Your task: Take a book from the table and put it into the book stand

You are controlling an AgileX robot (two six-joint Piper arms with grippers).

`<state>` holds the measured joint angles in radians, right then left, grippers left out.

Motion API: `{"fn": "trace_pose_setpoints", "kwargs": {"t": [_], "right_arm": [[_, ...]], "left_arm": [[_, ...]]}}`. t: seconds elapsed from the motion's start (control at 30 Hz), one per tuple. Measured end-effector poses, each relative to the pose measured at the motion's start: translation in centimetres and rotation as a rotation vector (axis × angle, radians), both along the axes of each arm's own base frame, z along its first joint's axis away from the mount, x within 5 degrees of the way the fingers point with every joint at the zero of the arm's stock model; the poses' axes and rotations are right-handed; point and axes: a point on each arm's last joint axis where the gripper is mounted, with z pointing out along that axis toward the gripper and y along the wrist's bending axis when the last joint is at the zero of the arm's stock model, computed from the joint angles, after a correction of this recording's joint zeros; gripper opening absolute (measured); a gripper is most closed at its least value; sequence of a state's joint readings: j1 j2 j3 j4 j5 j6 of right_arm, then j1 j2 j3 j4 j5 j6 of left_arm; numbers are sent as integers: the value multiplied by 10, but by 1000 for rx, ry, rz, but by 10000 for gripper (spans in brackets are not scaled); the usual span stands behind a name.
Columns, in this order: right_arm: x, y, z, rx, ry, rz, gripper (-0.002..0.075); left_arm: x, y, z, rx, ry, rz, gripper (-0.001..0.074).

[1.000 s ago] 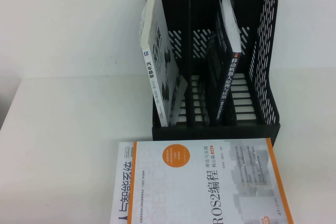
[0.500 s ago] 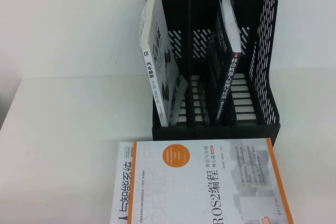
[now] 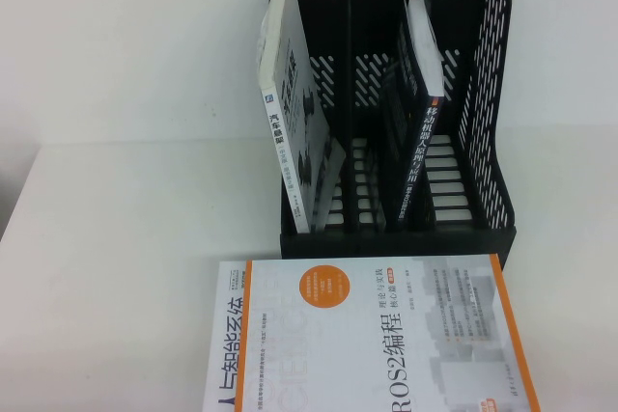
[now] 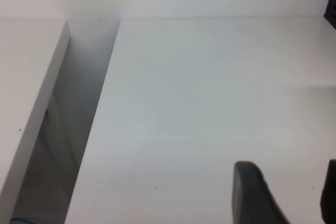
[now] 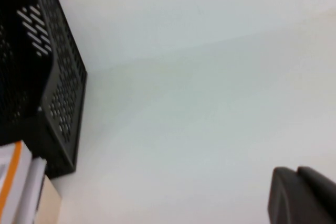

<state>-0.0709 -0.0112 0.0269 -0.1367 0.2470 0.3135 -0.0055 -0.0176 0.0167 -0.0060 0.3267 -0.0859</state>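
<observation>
Neither arm appeared anywhere in the high view; only the wrist cameras caught parts of the robot.

In the left wrist view, the left gripper (image 4: 286, 192) sat at the lower right of the frame. One dark finger (image 4: 254, 192) rose from the bottom edge, and a sliver of the other showed at the right edge, a clear gap between them, nothing held.

In the right wrist view, the right gripper (image 5: 302, 195) occupied the lower right corner as a single dark, blunt mass. Too little of it was in frame to read its state.
</observation>
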Motion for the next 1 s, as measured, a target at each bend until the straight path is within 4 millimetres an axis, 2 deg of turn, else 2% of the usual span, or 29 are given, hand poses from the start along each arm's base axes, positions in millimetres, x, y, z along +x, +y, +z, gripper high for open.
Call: {"fn": "trace_pose_setpoints", "kwargs": {"t": [0.2, 0.37, 1.0], "right_arm": [[-2, -1, -7, -15, 85, -3, 5], [-2, 0, -7, -79, 95, 34, 5], [-3, 1, -7, -96, 104, 48, 5]], "left_arm": [[0, 0, 0, 0, 0, 0, 269], [0, 0, 0, 0, 0, 0, 269], [0, 0, 1, 0, 0, 0, 269]]}}
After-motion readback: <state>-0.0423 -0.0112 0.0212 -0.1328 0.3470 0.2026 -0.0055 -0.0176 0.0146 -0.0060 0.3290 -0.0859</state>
